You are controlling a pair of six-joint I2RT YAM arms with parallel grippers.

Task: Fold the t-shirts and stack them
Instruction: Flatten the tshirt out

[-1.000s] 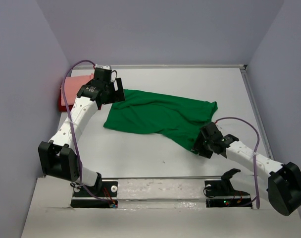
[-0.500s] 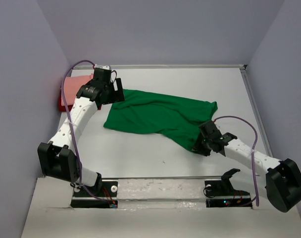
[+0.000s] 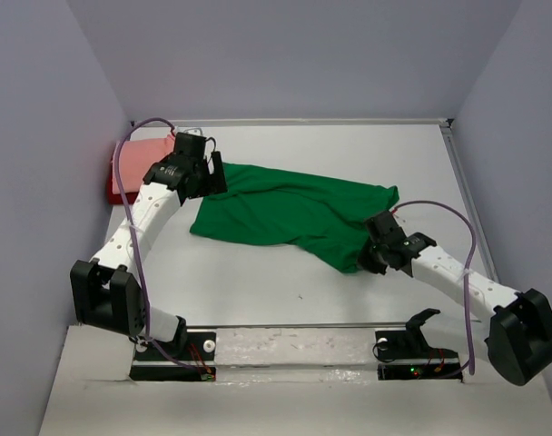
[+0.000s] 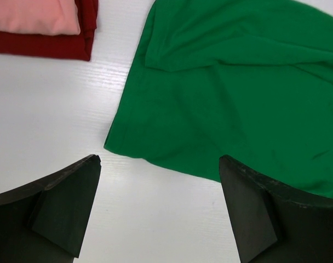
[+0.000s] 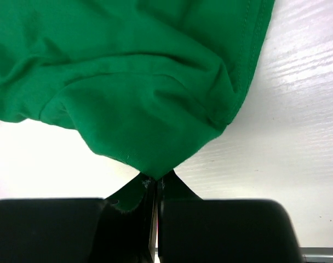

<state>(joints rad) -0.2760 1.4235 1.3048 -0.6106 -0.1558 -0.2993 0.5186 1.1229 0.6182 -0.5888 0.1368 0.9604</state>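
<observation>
Free room: white desk [image 3: 376, 150], bare at far right and in the near strip between shirt and arm bases.
Obstacles: bright green cloth t-shirt [image 3: 294, 213], rumpled, across the middle; folded salmon pink t-shirt [image 3: 147, 153] atop dark red t-shirt [image 3: 117, 187], far left corner; grey walls [image 3: 49, 136] left, far, right.

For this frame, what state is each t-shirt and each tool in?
green t-shirt: unfolded, spread rumpled on the table, near corner pinched.
dark red t-shirt: folded, bottom of the stack at the table's far left.
salmon pink t-shirt: folded, lying on the dark red t-shirt.
left tool: open, holding nothing, over the green t-shirt's left edge.
right tool: shut on the green t-shirt's corner.
</observation>
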